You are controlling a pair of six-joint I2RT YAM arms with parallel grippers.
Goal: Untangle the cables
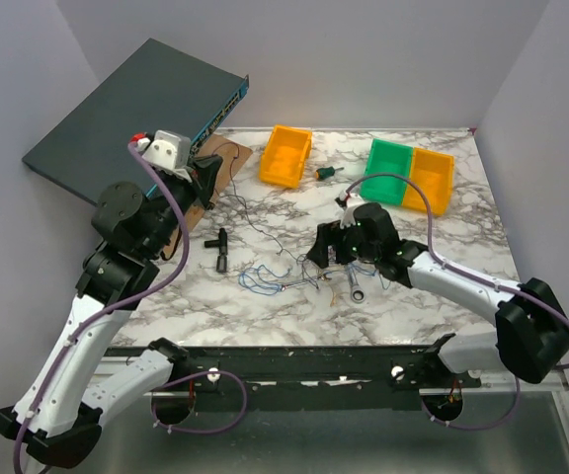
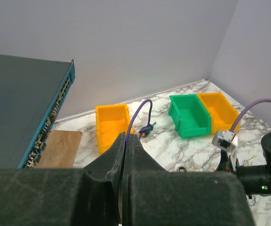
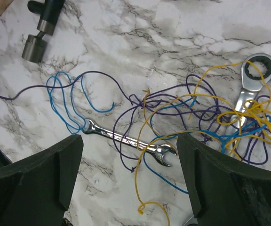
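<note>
The cables [image 3: 206,117] lie as a loose tangle of thin blue, yellow and purple wires on the marble table, draped over two silver wrenches [image 3: 126,140]. In the top view the tangle [image 1: 299,276] sits mid-table. My right gripper [image 3: 130,146] hovers just above it, open, with the small wrench and a yellow loop between its fingers and nothing gripped. My left gripper [image 2: 127,137] is raised at the back left [image 1: 210,183] and shut on one thin purple cable [image 2: 136,115]. That cable runs from the jaws down toward the tangle.
An orange bin [image 1: 285,155] stands at the back, with a green bin [image 1: 391,170] and another orange bin [image 1: 431,178] to the right. A dark network switch [image 1: 126,118] leans at the back left above a wooden board [image 1: 227,158]. A black socket tool [image 1: 220,247] lies left of the tangle.
</note>
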